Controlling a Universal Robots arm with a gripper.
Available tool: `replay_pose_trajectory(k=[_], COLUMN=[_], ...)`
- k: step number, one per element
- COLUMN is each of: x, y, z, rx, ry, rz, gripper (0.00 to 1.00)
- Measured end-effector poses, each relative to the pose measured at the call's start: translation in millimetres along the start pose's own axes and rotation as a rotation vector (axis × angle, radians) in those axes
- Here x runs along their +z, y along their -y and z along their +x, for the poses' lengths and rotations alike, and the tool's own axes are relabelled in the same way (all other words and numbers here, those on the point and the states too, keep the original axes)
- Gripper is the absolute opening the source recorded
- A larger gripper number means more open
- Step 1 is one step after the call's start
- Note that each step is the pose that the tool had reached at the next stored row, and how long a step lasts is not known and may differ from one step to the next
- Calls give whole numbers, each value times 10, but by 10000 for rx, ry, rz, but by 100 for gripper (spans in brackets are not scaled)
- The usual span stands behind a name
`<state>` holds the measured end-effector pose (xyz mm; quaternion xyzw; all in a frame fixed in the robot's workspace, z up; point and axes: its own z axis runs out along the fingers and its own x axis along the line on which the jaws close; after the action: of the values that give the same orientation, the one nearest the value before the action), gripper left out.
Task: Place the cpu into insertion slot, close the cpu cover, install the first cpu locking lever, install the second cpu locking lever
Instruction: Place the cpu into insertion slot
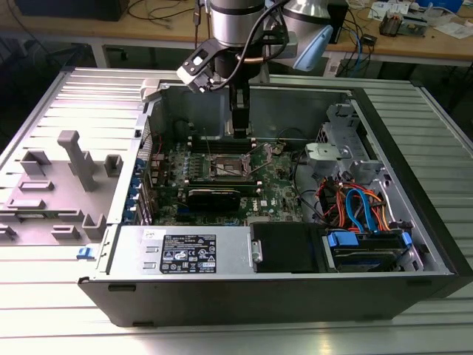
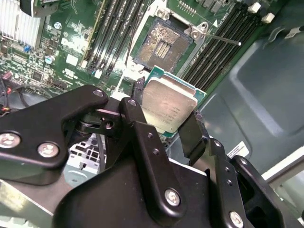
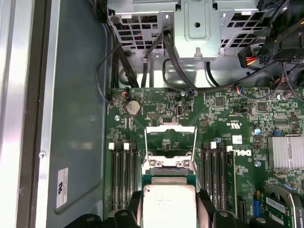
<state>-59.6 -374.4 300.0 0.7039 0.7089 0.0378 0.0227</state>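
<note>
My gripper (image 2: 167,110) is shut on the cpu (image 2: 170,97), a square chip with a dull silver top and a green edge, pinched by two opposite sides between black fingers (image 2: 135,114). The chip hangs level above the green board, just short of the insertion slot (image 2: 161,45), a dark square socket with a silver rim and bare contacts. In the first wrist view the cpu (image 3: 169,206) sits beside the insertion slot (image 3: 169,142), with a silver strip, likely the raised cpu cover (image 3: 169,164), between them. A thin wire lever (image 2: 221,39) sticks out from the socket's corner. In the exterior view my gripper (image 1: 238,124) hovers over the insertion slot (image 1: 228,165).
Black memory slots (image 3: 122,171) flank the socket on both sides. A finned heat sink (image 3: 285,152) and a metal drive cage (image 3: 199,23) with black cables stand nearby. The case walls (image 1: 259,100) ring the board. A grey plastic fixture (image 1: 74,166) lies on the exterior view's left.
</note>
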Motion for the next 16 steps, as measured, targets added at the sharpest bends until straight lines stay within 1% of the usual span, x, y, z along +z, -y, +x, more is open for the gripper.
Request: replay_pose_trajectory(k=[2,3,12,16], x=[30,33,34,49], y=[22,25,26,27], z=[-20,-22,-22,-22], rx=[-72,-78,-87,-88], ry=[-10,-10,-10,-12], rz=[0,0,-2,-3], gripper=[55,55,55,55])
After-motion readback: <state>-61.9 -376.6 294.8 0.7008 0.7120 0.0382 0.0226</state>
